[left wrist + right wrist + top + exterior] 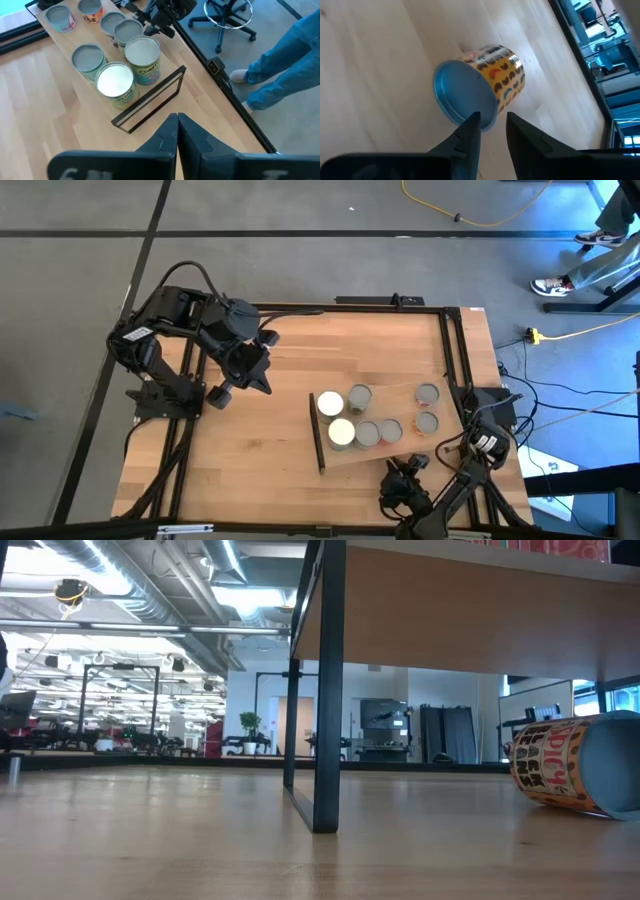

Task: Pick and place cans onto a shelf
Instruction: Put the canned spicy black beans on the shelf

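Your right tool point(492, 131) sits at the lower right of the high view, jaws partly apart and gripping nothing, with a toppled can point(479, 84) lying on its side on the tabletop point(250, 430) just ahead of its tips, blue end toward them and long axis running away. That arm is clearly nearer; the left tool point(177, 131) hangs shut and empty at upper left. The shelf point(395, 452) at centre right already carries 7 upright cans point(350, 416), and the wood around looks flat and bare apart from the toppled can.
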{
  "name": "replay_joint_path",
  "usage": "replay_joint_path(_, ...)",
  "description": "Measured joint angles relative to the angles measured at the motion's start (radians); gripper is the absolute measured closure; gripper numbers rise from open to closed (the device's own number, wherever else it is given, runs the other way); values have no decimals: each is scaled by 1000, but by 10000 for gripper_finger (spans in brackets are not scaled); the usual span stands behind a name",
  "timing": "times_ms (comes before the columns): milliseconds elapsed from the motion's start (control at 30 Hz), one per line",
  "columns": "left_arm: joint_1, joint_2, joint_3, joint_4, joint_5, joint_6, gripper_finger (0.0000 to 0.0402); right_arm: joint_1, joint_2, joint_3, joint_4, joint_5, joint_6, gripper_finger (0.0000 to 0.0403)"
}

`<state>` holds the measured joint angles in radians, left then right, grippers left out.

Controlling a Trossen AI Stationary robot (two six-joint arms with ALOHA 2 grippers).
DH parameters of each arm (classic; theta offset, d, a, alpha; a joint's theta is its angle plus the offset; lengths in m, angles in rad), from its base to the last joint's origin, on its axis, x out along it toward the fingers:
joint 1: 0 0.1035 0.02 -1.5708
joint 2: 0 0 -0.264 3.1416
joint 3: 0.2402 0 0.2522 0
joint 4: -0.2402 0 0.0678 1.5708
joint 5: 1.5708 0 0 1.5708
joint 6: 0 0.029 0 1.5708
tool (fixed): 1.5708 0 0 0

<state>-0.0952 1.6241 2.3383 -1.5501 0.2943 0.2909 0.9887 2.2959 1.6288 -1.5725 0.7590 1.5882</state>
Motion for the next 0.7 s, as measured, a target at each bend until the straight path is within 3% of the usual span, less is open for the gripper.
replay_joint_path(700,2,0,0,-7,-25,8,401,-47,0,-87,66,36,0,309)
